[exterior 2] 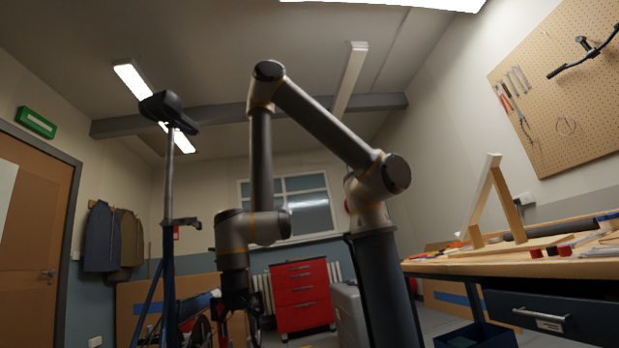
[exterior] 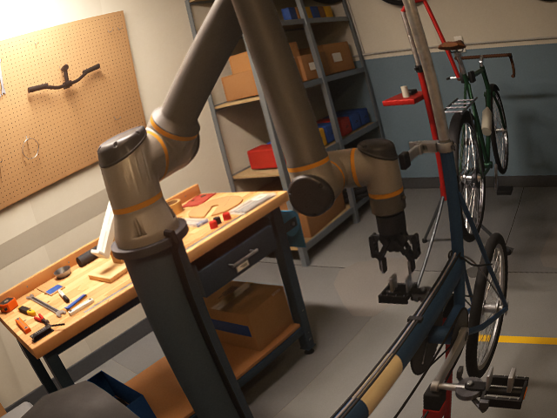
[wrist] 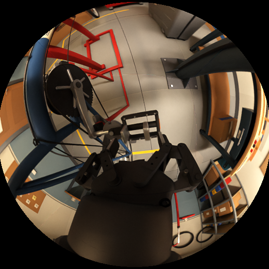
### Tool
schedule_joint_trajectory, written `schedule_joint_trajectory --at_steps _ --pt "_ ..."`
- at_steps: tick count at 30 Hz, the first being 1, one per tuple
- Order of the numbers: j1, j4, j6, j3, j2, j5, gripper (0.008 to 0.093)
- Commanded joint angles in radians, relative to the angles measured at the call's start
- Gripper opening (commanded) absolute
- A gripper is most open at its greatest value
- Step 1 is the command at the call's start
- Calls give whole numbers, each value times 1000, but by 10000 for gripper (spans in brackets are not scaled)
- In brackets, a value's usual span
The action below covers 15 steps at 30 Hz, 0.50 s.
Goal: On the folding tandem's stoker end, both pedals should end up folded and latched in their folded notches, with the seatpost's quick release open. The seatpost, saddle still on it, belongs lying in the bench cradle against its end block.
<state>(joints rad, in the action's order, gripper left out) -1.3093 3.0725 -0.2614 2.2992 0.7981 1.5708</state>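
Observation:
The blue tandem frame [exterior: 450, 288] stands clamped in a red repair stand on the right of the room. Its near pedal [exterior: 399, 291] sticks out flat from its crank toward the bench side. My gripper [exterior: 395, 265] hangs open just above this pedal [wrist: 141, 126] and holds nothing. The other pedal [exterior: 501, 388] sticks out low on the frame's far side, also unfolded. The seatpost [exterior 2: 168, 174] stands upright in the frame with the black saddle [exterior 2: 167, 111] on top. Its quick-release lever [exterior: 420, 148] juts sideways at the clamp. The wooden cradle [exterior: 108, 270] lies on the bench.
Cardboard boxes sit on the metal shelving [exterior: 315, 90] behind the arm. The workbench [exterior: 148, 252] carries hand tools and small parts. A green bicycle [exterior: 481, 121] hangs on the far wall. My arm's pedestal [exterior: 180, 324] stands beside the bench. A red tool chest [exterior 2: 302, 295] stands under the window.

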Motion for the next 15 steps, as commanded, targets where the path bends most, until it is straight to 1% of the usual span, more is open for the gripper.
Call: schedule_joint_trajectory --at_steps 1,7,15 --pt "0 1 0 0 1 0 840" --pt "0 7 0 -2 -8 0 840" --pt "0 26 0 -8 -34 0 840"
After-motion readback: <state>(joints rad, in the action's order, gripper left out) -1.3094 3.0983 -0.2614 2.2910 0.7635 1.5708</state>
